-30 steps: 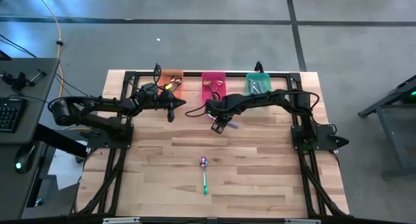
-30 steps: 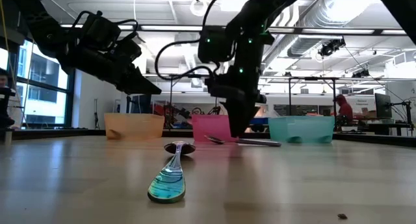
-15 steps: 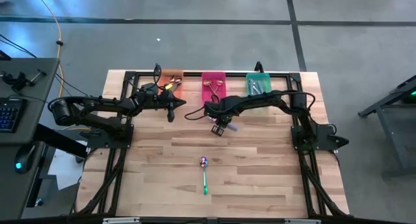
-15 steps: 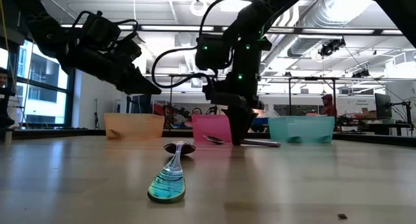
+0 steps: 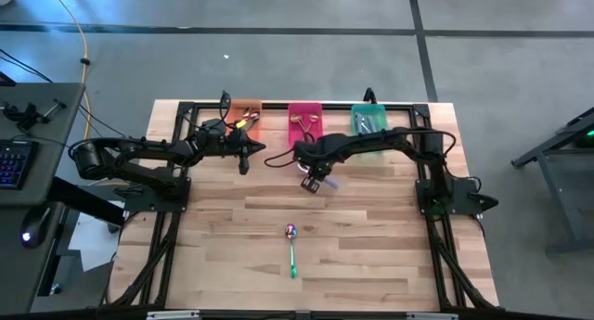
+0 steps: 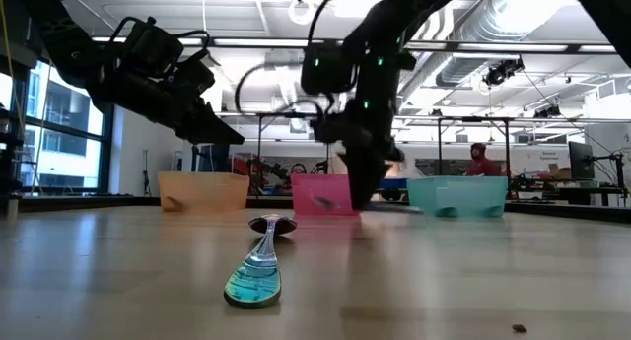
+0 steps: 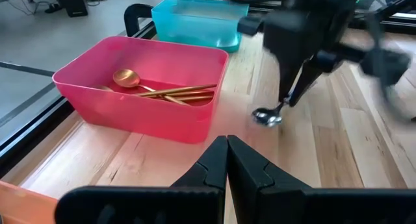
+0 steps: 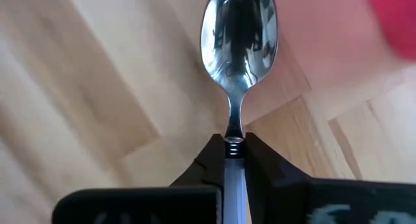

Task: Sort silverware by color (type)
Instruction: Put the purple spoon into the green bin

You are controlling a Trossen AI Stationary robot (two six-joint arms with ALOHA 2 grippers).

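My right gripper [image 5: 314, 180] is shut on a spoon [image 8: 239, 29] with a silver bowl and a pale handle, just in front of the pink bin [image 5: 303, 121]. The left wrist view shows that spoon's bowl [image 7: 267, 117] low over the wood. A rainbow spoon with a green handle [image 5: 291, 248] lies flat on the table's middle, nearer the front edge. My left gripper [image 5: 244, 161] hovers shut in front of the orange bin [image 5: 245, 114], holding nothing. Gold spoons [image 7: 162, 91] lie in the pink bin. My right gripper pinches the spoon's handle [image 8: 233, 143] between its two fingers, just behind the neck of the bowl. The fingers come from above, slanting down, and the spoon lies across them with its bowl sticking out to one side. Whether the bowl is clear of the table, I cannot tell.
Three bins stand in a row at the far edge: orange, pink, and a teal one [image 5: 368, 119] holding silver pieces. A black frame [image 5: 408, 105] runs round the table. Bare wood lies either side of the rainbow spoon. A person [image 6: 480, 161] stands in the room behind.
My right gripper has dropped onto the spoon that lay in front of the pink bin, shut on its handle, and risen a little with it. The spoon no longer lies flat on the wood.
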